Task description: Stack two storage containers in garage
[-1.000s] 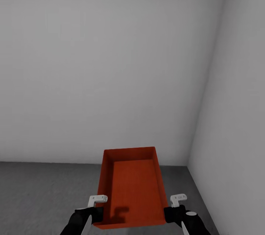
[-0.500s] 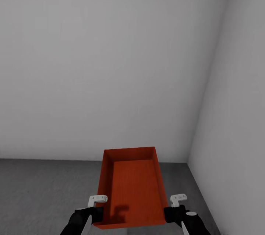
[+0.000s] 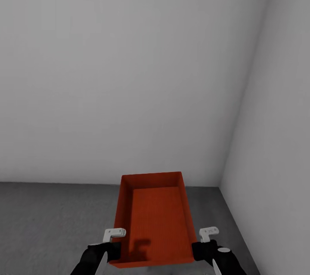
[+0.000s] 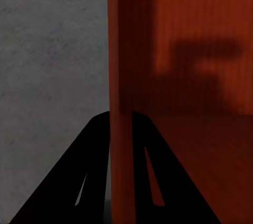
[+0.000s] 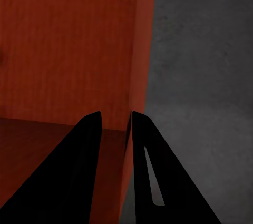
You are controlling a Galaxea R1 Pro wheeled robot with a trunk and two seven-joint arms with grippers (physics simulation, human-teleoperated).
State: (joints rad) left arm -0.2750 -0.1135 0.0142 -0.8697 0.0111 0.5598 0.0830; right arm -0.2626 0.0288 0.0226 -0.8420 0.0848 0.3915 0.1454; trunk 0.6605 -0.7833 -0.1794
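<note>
the head view shows one red-orange storage container (image 3: pixel 154 219) held out front above the dark grey concrete floor (image 3: pixel 51 219), near a corner of pale grey walls (image 3: pixel 129 72). the left gripper (image 3: pixel 113 240) and right gripper (image 3: pixel 206 238) sit at its two long sides. the wrist views show more closely that each set of jaws is clamped on a thin side wall, one finger inside and one outside. the container is open-topped with a finely ribbed bottom. one container, two grippers.
</note>
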